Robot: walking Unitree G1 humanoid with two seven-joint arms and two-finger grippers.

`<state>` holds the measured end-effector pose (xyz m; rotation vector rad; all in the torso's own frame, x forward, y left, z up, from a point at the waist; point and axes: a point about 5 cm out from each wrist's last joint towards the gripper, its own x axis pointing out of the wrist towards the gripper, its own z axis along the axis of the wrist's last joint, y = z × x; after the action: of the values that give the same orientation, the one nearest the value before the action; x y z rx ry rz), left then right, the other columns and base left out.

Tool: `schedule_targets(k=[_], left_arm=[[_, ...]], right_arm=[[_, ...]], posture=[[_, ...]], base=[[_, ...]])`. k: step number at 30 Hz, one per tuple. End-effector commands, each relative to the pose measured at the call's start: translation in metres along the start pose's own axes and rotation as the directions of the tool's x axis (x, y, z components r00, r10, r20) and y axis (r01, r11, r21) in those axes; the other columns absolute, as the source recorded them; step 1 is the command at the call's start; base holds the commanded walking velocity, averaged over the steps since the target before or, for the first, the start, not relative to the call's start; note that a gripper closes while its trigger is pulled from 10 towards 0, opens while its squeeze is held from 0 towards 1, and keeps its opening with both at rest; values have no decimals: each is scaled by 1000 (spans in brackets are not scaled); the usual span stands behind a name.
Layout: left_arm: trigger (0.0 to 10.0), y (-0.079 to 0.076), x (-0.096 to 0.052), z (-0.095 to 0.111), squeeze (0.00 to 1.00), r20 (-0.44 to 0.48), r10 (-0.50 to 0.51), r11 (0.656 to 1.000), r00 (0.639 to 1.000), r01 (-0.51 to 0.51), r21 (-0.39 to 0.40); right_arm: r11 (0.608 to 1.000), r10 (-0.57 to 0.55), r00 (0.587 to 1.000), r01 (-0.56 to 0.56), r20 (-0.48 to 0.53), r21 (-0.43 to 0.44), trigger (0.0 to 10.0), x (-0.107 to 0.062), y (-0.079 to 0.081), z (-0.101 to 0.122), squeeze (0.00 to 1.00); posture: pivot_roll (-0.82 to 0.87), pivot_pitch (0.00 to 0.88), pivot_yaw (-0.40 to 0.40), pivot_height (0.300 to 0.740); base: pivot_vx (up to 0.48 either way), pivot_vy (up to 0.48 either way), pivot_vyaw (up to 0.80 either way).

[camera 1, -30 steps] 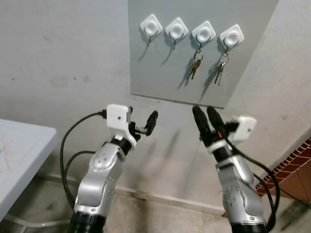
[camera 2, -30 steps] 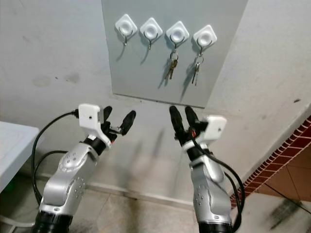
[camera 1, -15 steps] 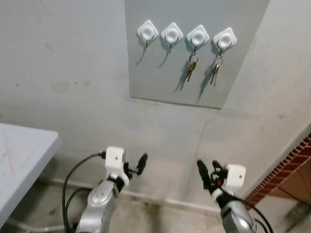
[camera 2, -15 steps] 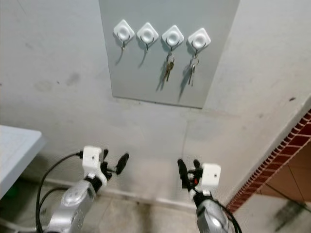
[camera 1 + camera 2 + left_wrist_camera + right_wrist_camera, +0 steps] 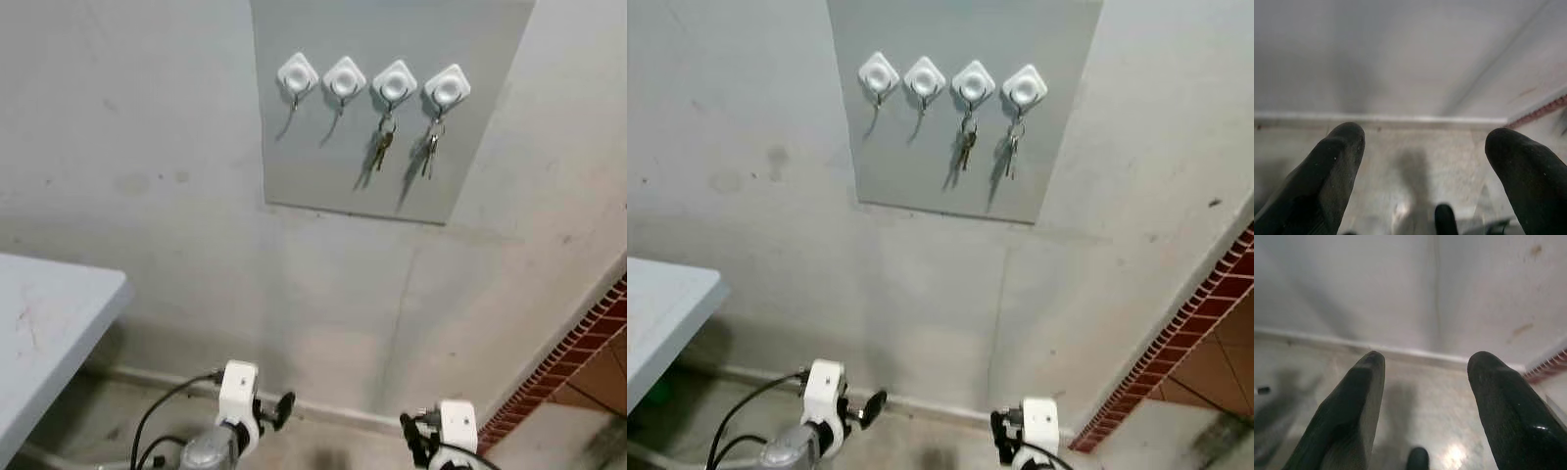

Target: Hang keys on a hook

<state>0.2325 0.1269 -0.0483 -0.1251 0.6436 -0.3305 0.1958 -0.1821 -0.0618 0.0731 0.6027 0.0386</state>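
— Four white hooks sit in a row on the grey panel (image 5: 392, 108), which is fixed to the wall (image 5: 137, 147) at twelve o'clock in the head views. Start bigger, though: what takes up most of the scene?

— Mostly that pale, stained wall. At eight o'clock the corner of a white table (image 5: 49, 323) juts in, and at four o'clock a strip of red brick (image 5: 578, 362) runs down toward the floor (image 5: 1415, 166).

— And the hooks themselves?

— Counting from the robot's left, the first hook (image 5: 297, 74) and the second hook (image 5: 344, 77) are bare. A bunch of keys (image 5: 381, 145) hangs from the third hook (image 5: 395, 81), and another bunch, the second keys (image 5: 429, 152), hangs from the fourth hook (image 5: 447, 88). Both bunches dangle straight down against the panel.

— Where are the arms?

— Low, at six o'clock, well below the panel. The left gripper (image 5: 1422, 161) has its two black fingers spread wide with nothing between them, pointing at the floor by the baseboard (image 5: 1381, 118). The right gripper (image 5: 1422, 396) is the same: fingers (image 5: 1356, 401) parted, holding nothing, floor and wall foot beyond them.

— Any cables?

— A black cable (image 5: 162, 411) loops off the left wrist.
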Motion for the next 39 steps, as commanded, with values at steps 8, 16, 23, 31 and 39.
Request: schedule_targets(k=[8, 16, 23, 31, 39], left_arm=[[10000, 8, -8, -21, 0, -76, 55, 998, 996, -52, 41], [10000, 15, -26, -60, 0, -231, 115, 993, 966, -106, 50], [10000, 14, -30, -68, 0, -258, 123, 992, 958, -118, 36], [10000, 20, -32, -67, 0, -265, 135, 991, 955, -124, 57], [10000, 19, -30, -65, 0, -253, 136, 990, 958, -126, 58]], right_arm=[[997, -73, 988, 70, -134, -32, 10000, -8, -9, -24, 0], [995, -81, 951, 60, -299, -78, 10000, -22, -10, -53, 0], [995, -74, 940, 45, -332, -93, 10000, -26, -6, -61, 0], [995, -63, 940, 33, -335, -95, 10000, -24, -2, -61, 0], [993, -63, 940, 26, -336, -113, 10000, -24, -2, -60, 0]], posture=[[-104, 0, 15, 740], [-81, 0, -9, 740], [-72, 0, -11, 740], [-64, 0, -11, 740], [-59, 0, -16, 740]], base=[[0, 0, 0], [0, 0, 0], [0, 0, 0], [0, 0, 0], [0, 0, 0]])
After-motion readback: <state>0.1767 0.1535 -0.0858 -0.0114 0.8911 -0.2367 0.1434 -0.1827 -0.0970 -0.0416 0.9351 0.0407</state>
